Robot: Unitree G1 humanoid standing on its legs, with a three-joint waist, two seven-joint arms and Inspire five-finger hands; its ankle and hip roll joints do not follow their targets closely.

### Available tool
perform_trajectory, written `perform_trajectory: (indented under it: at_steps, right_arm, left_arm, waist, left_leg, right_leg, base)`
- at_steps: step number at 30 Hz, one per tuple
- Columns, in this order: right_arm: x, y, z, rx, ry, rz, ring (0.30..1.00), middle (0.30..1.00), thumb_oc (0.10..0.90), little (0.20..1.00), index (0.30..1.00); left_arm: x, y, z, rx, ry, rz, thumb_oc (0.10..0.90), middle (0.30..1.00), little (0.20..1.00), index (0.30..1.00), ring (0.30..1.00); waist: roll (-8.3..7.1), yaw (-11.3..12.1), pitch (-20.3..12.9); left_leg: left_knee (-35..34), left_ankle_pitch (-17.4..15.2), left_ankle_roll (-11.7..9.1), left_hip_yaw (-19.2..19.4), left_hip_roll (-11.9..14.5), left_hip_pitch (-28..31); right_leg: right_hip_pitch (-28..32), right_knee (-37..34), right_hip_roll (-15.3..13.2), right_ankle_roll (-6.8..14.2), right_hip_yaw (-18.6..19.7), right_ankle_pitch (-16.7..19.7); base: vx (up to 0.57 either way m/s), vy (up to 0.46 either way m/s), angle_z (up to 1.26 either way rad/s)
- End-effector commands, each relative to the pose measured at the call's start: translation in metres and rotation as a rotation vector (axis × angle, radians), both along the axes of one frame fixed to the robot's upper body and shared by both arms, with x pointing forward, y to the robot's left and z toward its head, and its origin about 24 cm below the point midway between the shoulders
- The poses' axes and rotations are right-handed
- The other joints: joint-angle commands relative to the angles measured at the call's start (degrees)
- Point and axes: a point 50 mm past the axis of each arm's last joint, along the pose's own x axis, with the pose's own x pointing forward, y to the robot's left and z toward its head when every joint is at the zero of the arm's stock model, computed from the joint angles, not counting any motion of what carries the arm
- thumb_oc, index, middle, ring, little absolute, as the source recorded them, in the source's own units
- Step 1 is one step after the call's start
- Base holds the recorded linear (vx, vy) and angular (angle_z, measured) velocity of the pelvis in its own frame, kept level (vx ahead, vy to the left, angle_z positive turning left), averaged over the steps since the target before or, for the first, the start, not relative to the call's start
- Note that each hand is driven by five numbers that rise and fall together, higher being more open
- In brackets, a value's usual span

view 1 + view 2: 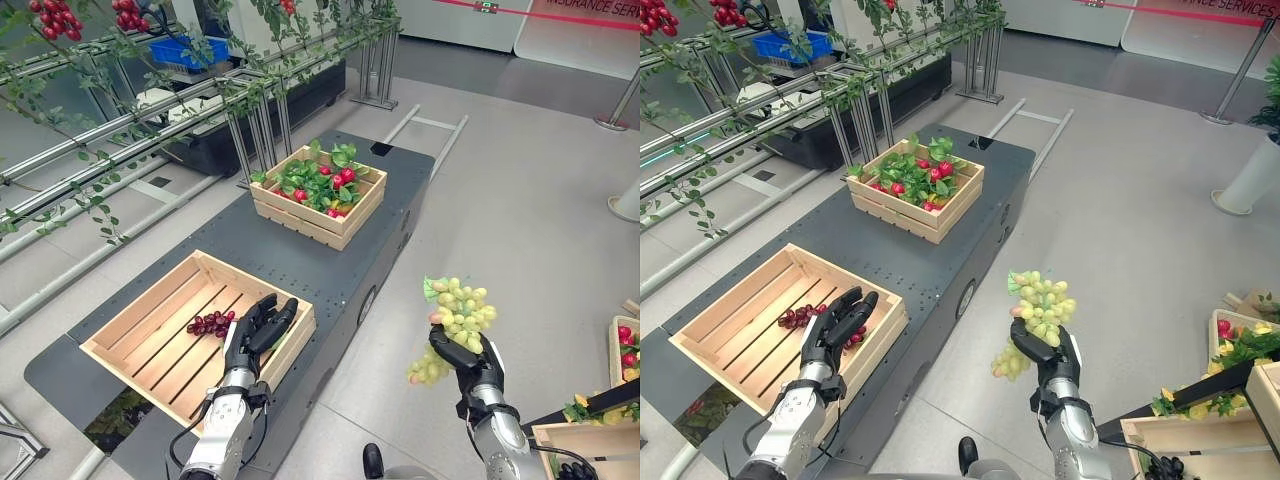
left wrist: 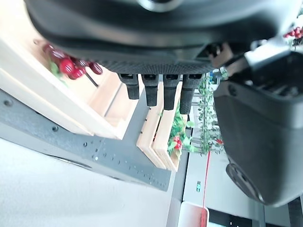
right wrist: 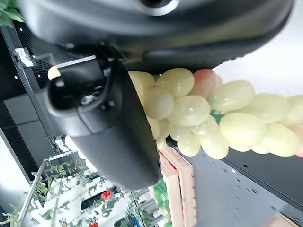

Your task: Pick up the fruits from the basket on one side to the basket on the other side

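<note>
My right hand (image 1: 470,362) is shut on a bunch of green grapes (image 1: 456,318), held up over the floor to the right of the dark platform; the grapes (image 3: 208,113) press against its thumb. My left hand (image 1: 254,334) hovers open with straight fingers (image 2: 157,89) over the right rim of the near wooden crate (image 1: 140,330). A small bunch of dark red grapes (image 1: 208,323) lies inside that crate, just left of the hand. At the lower right, a wooden basket (image 1: 624,350) holds red and yellow fruit with leaves.
A second crate (image 1: 318,190) with red fruit and green leaves sits at the far end of the dark platform (image 1: 300,262). Metal racks with vines (image 1: 150,110) run along the left. Another wooden box (image 1: 590,440) stands at the bottom right.
</note>
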Motion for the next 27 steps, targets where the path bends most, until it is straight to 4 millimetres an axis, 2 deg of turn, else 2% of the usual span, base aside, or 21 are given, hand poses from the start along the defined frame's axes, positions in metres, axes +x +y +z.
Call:
perform_trajectory:
  at_steps: [1, 4, 5, 6, 7, 8, 9, 10, 11, 12, 13, 14, 16, 17, 19, 20, 22, 25, 27]
  right_arm:
    - [0.046, -0.007, 0.077, -0.088, -0.424, -0.024, 0.300, 0.300, 0.400, 0.300, 0.300]
    - [0.049, -0.011, 0.089, -0.106, -0.465, -0.031, 0.300, 0.300, 0.400, 0.300, 0.300]
    - [0.050, -0.013, 0.089, -0.098, -0.473, -0.042, 0.300, 0.300, 0.400, 0.300, 0.300]
    - [0.051, -0.014, 0.089, -0.082, -0.480, -0.055, 0.300, 0.300, 0.400, 0.300, 0.300]
    - [0.053, -0.014, 0.091, -0.035, -0.502, -0.071, 0.300, 0.300, 0.400, 0.300, 0.300]
    - [0.055, -0.011, 0.093, -0.015, -0.522, -0.066, 0.300, 0.300, 0.400, 0.300, 0.300]
    - [0.056, -0.008, 0.093, -0.013, -0.527, -0.051, 0.300, 0.300, 0.400, 0.300, 0.300]
    - [0.058, -0.004, 0.094, -0.010, -0.526, -0.030, 0.300, 0.300, 0.400, 0.300, 0.300]
    - [0.060, 0.003, 0.094, -0.004, -0.521, 0.001, 0.300, 0.300, 0.400, 0.300, 0.300]
    - [0.060, 0.006, 0.095, -0.001, -0.520, 0.010, 0.300, 0.300, 0.400, 0.300, 0.300]
    - [0.059, 0.016, 0.095, 0.001, -0.521, 0.050, 0.300, 0.300, 0.400, 0.300, 0.300]
    - [0.056, 0.020, 0.092, -0.029, -0.519, 0.079, 0.300, 0.300, 0.400, 0.300, 0.300]
    - [0.052, 0.025, 0.089, -0.064, -0.515, 0.116, 0.300, 0.300, 0.400, 0.300, 0.300]
    - [0.051, 0.029, 0.086, -0.083, -0.508, 0.144, 0.300, 0.300, 0.400, 0.300, 0.300]
    - [0.051, 0.031, 0.082, -0.123, -0.481, 0.168, 0.300, 0.300, 0.400, 0.300, 0.300]
    - [0.057, 0.032, 0.083, -0.135, -0.460, 0.177, 0.300, 0.300, 0.400, 0.300, 0.300]
    - [0.062, 0.031, 0.091, -0.185, -0.490, 0.187, 0.300, 0.300, 0.400, 0.300, 0.300]
    - [0.065, 0.023, 0.094, -0.228, -0.476, 0.157, 0.300, 0.300, 0.400, 0.300, 0.300]
    - [0.062, 0.018, 0.094, -0.231, -0.468, 0.152, 0.300, 0.300, 0.400, 0.300, 0.300]
  left_arm:
    - [0.043, -0.010, 0.064, 0.028, -0.358, -0.089, 0.800, 0.900, 0.900, 0.900, 0.900]
    - [0.054, -0.019, 0.083, 0.021, -0.435, -0.131, 0.800, 0.900, 0.900, 0.900, 0.900]
    - [0.058, -0.022, 0.086, 0.014, -0.444, -0.134, 0.800, 0.900, 0.900, 0.900, 0.900]
    - [0.061, -0.025, 0.088, 0.012, -0.447, -0.135, 0.800, 0.900, 0.900, 0.900, 0.900]
    - [0.065, -0.031, 0.090, 0.011, -0.448, -0.145, 0.800, 0.900, 0.900, 0.900, 0.900]
    - [0.066, -0.036, 0.093, 0.019, -0.455, -0.164, 0.800, 0.900, 0.900, 0.900, 0.900]
    - [0.066, -0.037, 0.094, 0.022, -0.456, -0.164, 0.800, 0.900, 0.900, 0.900, 0.900]
    - [0.064, -0.037, 0.094, 0.026, -0.454, -0.161, 0.800, 0.900, 0.900, 0.900, 0.900]
    - [0.060, -0.035, 0.094, 0.024, -0.448, -0.146, 0.800, 0.900, 0.900, 0.900, 0.900]
    - [0.058, -0.034, 0.093, 0.019, -0.445, -0.144, 0.800, 0.900, 0.900, 0.900, 0.900]
    - [0.053, -0.024, 0.095, 0.011, -0.457, -0.128, 0.800, 0.900, 0.900, 0.900, 0.900]
    - [0.047, -0.015, 0.095, 0.003, -0.468, -0.115, 0.800, 0.900, 0.900, 0.900, 0.900]
    - [0.042, -0.007, 0.094, -0.010, -0.480, -0.085, 0.800, 0.900, 0.900, 0.900, 0.900]
    - [0.042, -0.004, 0.093, -0.017, -0.483, -0.066, 0.800, 0.900, 0.900, 0.900, 0.900]
    - [0.044, -0.004, 0.088, -0.044, -0.458, -0.025, 0.800, 0.900, 0.900, 0.900, 0.900]
    - [0.045, -0.006, 0.081, -0.075, -0.411, 0.030, 0.800, 0.900, 0.900, 0.900, 0.900]
    - [0.050, -0.013, 0.083, -0.103, -0.413, 0.023, 0.800, 0.900, 0.900, 0.900, 0.900]
    - [0.051, -0.027, 0.078, -0.111, -0.398, -0.022, 0.800, 0.900, 0.900, 0.900, 0.900]
    - [0.048, -0.029, 0.071, -0.113, -0.372, -0.027, 0.800, 0.900, 0.900, 0.900, 0.900]
  waist:
    - [-0.09, -1.1, -0.4]
    - [-1.20, -1.9, 2.6]
    - [-1.58, -2.2, 3.6]
    - [-1.91, -2.4, 4.2]
    - [-2.49, -3.0, 5.1]
    - [-2.69, -2.9, 5.5]
    - [-2.51, -2.7, 5.6]
    - [-2.24, -2.2, 5.8]
    - [-1.33, -1.6, 6.0]
    - [-1.10, -1.4, 6.1]
    - [-0.10, -0.4, 5.8]
    - [0.56, 0.4, 5.1]
    - [0.83, 1.3, 4.3]
    - [0.43, 1.9, 3.5]
    - [-0.80, 2.7, 2.3]
    - [-1.28, 2.7, 2.1]
    - [-1.80, 2.7, 1.7]
    - [-2.01, 2.9, 1.3]
    - [-1.94, 2.3, 1.1]
  left_leg:
    - [1.7, -5.5, -0.3, -0.8, 0.7, -0.7]
    - [11.0, -8.3, 0.1, -0.3, 1.0, -5.5]
    - [11.8, -8.7, 0.5, 0.1, 1.2, -6.3]
    - [11.7, -8.7, 0.6, 0.4, 1.1, -6.5]
    - [10.4, -8.2, 0.8, 0.7, 0.7, -6.4]
    - [8.7, -7.4, 0.7, 1.4, 0.4, -6.1]
    - [7.1, -6.6, 0.6, 2.1, 0.4, -5.5]
    - [5.2, -5.8, 0.5, 3.1, 0.5, -4.8]
    - [2.9, -5.6, 0.6, 3.6, 0.6, -3.2]
    - [2.2, -5.3, 0.7, 3.9, 0.6, -2.7]
    - [0.5, -3.9, 0.9, 5.7, 1.4, -2.2]
    - [0.5, -3.6, 1.2, 6.5, 1.9, -2.7]
    - [0.5, -3.0, 1.1, 7.0, 2.5, -3.2]
    - [0.5, -2.2, 0.3, 7.1, 2.9, -3.5]
    - [1.5, -1.9, -1.2, 8.1, 3.4, -4.3]
    - [1.8, -1.4, -2.0, 8.5, 3.8, -4.3]
    - [1.5, -0.6, -3.1, 9.1, 4.4, -4.9]
    - [1.0, 0.0, -3.7, 8.2, 4.6, -5.6]
    - [0.5, 0.1, -3.8, 7.6, 4.6, -5.2]
  right_leg:
    - [5.4, 0.3, -2.8, 2.0, 1.5, -6.5]
    - [0.4, 6.9, -3.9, 2.2, 2.3, -7.2]
    - [-1.1, 7.7, -3.9, 2.6, 2.7, -6.6]
    - [-2.0, 7.3, -3.9, 3.1, 3.3, -5.3]
    - [-2.4, 4.2, -3.9, 4.3, 4.3, -2.0]
    - [-2.6, 1.8, -4.0, 4.9, 3.6, -0.1]
    - [-2.8, 1.2, -4.3, 5.2, 1.7, 0.6]
    - [-3.3, 2.4, -5.0, 5.7, -1.5, 1.6]
    - [-3.3, 5.7, -6.0, 6.6, -5.5, 1.7]
    - [-3.5, 6.9, -6.3, 6.7, -6.5, 1.6]
    - [-4.0, 15.5, -8.0, 6.6, -10.9, 0.3]
    - [-3.9, 22.3, -9.6, 5.9, -13.5, -2.2]
    - [-2.2, 23.8, -10.0, 4.5, -15.3, -5.4]
    - [1.6, 17.3, -8.6, 3.3, -16.3, -9.0]
    - [6.1, 6.2, -6.9, 2.6, -16.5, -9.4]
    - [7.1, 3.7, -5.6, 2.5, -15.1, -9.0]
    - [8.0, 0.5, -4.7, 1.8, -15.3, -8.5]
    - [8.3, 0.3, -4.0, 1.1, -15.7, -8.8]
    - [8.4, 0.3, -3.6, 0.8, -15.9, -9.0]
  base:
    - [-0.06, 0.147, -0.01]
    - [-0.17, 0.108, -0.01]
    - [-0.20, 0.083, -0.03]
    - [-0.20, 0.073, -0.01]
    - [-0.22, 0.072, -0.08]
    - [-0.21, 0.067, -0.25]
    - [-0.17, 0.050, -0.44]
    - [-0.10, 0.089, -0.69]
    - [-0.08, 0.089, -0.76]
    - [-0.14, 0.110, -1.12]
    - [-0.19, 0.041, -1.06]
    - [-0.18, 0.007, -1.17]
    - [-0.08, -0.144, -0.85]
    - [-0.04, -0.260, -0.65]
    - [-0.03, -0.299, -0.64]
    - [-0.05, -0.241, -0.65]
    - [-0.07, -0.159, -0.65]
    - [-0.06, -0.145, -0.17]
    - [-0.02, -0.099, 0.02]
